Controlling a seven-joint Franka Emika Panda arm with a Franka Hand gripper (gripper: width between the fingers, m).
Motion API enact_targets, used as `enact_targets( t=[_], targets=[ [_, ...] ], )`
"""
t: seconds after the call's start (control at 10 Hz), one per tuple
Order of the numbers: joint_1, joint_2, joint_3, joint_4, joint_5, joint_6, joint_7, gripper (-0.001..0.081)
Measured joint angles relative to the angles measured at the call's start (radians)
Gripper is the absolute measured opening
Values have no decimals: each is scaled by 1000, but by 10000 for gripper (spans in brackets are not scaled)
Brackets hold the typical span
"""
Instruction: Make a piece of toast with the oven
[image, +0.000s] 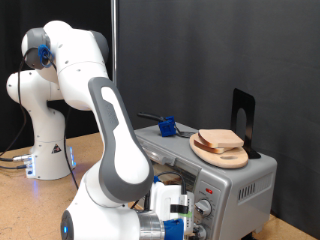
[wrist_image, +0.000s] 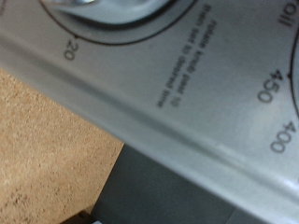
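Closest to the lens in the wrist view we see the oven's (wrist_image: 187, 121) silver control panel, dial marks 20, 450 and 400 filling the frame. At the exterior view's bottom centre, the gripper (image: 178, 212) sits against the knobs (image: 204, 208); whether its fingers are apart we cannot tell. We judge a dial-setting step is underway. Right of centre, two pieces of toast (image: 220, 139) rest on a round wooden board (image: 222, 153) atop the oven, beside a blue object (image: 167, 126).
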Motion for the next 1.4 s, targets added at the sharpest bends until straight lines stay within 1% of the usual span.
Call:
enact_targets(
  t=[0.3,0.4,0.9,1.0,1.1,1.2,1.3,1.4],
  targets=[
    [0,-7,2,-26,51,8,-131,110],
    [0,-8,2,-30,60,8,-156,111],
    [0,-8,2,-33,65,9,-164,112],
    [1,-8,2,-29,72,31,-164,112],
    [1,-8,2,-26,74,40,-164,225],
    [1,-8,2,-24,74,42,-162,360],
    [1,-8,2,-23,74,42,-158,360],
    [-1,-8,1,-24,68,34,-147,543]
  ],
)
